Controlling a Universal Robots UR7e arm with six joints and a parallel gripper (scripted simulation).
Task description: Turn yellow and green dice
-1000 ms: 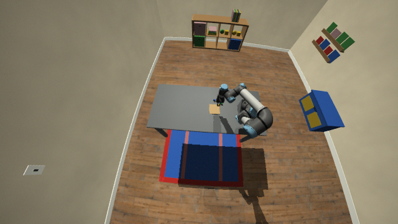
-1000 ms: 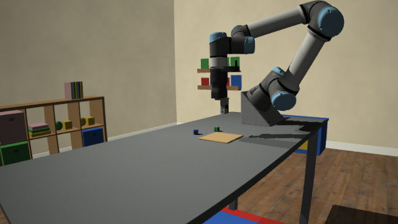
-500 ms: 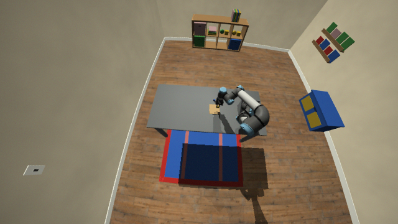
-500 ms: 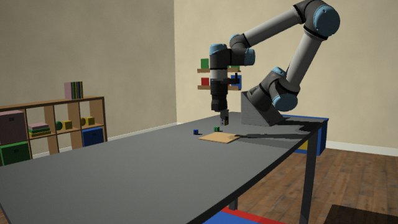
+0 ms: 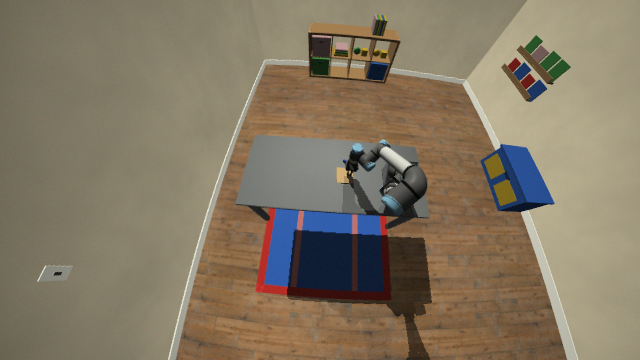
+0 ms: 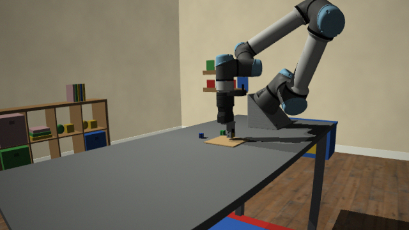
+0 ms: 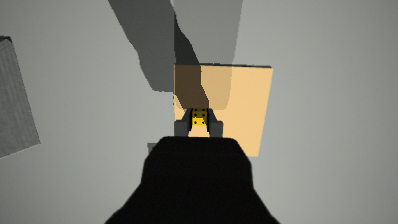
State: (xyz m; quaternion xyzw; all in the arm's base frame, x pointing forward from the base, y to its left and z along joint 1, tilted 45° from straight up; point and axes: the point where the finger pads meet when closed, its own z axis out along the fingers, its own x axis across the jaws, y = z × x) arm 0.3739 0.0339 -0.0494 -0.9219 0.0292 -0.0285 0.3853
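Exterior view, end effector [image 5: 349,175] [image 6: 231,137] [image 7: 199,115] pointing down, over mat [image 5: 341,175] [image 6: 220,141] [image 7: 245,110]

The end effector [image 5: 349,173] [image 6: 231,136] [image 7: 199,115] has come down from high above the surface [image 5: 290,170] [image 6: 144,172] [image 7: 325,125] to just over the tan square mat [image 5: 341,175] [image 6: 220,141] [image 7: 245,110]. In the top view its fingers, and the yellow die [image 5: 349,174] [image 7: 199,121] between them, have shifted from about one o'clock of the mat's centre to three o'clock.
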